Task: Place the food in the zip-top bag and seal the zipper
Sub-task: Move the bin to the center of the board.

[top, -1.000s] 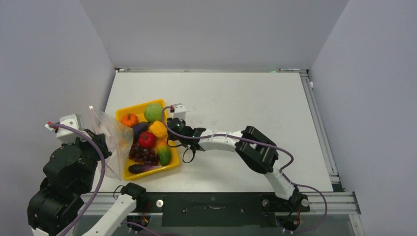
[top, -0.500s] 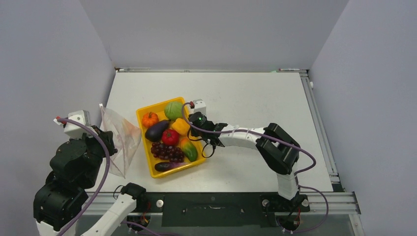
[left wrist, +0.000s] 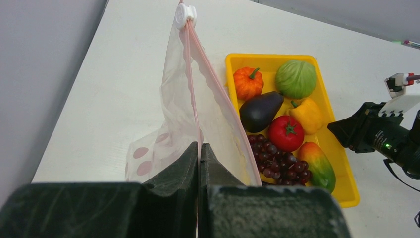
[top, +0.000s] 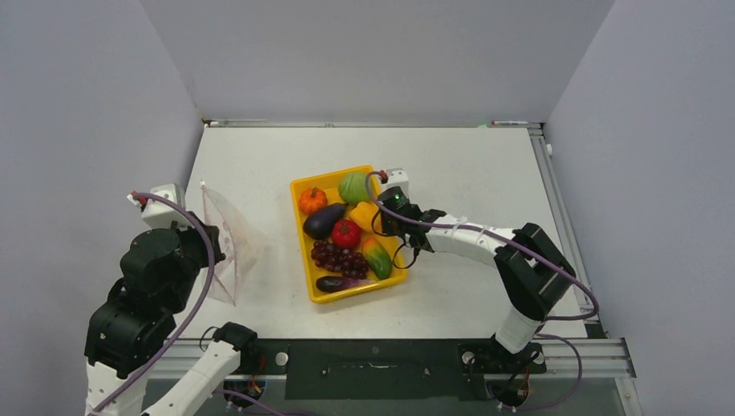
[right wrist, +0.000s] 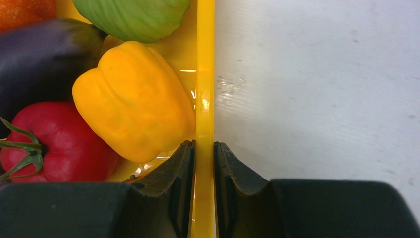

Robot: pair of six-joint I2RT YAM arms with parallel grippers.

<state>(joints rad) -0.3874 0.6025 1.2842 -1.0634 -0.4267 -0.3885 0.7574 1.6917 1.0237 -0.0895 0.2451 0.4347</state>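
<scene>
Food (top: pixel 347 234), every piece of it, lies in the yellow rectangular plastic tray (right wrist: pixel 205 59) and none in the bag: the small orange toy pumpkin (left wrist: pixel 247 83), the dark purple toy eggplant (left wrist: pixel 260 110), the dark red toy grape cluster (left wrist: pixel 280 161), and the green, red and yellow pieces beside them. My right gripper (right wrist: pixel 203 146) is closed down on the tray's thin right wall, one finger inside by the yellow toy pepper (right wrist: pixel 133 99), the other outside over the white table (right wrist: pixel 322 99). My left gripper (left wrist: pixel 199 148) is pinched fully together on the clear floppy plastic zip-top bag (left wrist: pixel 173 119), which stands up and away from it. The bag's pinkish-red zipper (left wrist: pixel 210 82) runs from that gripper out to a white slider (left wrist: pixel 185 14) at the far end, and the mouth hangs wide open. The tray sits to the right of my left gripper, apart from the bag. I judge nothing done yet: filling and sealing both remain.
</scene>
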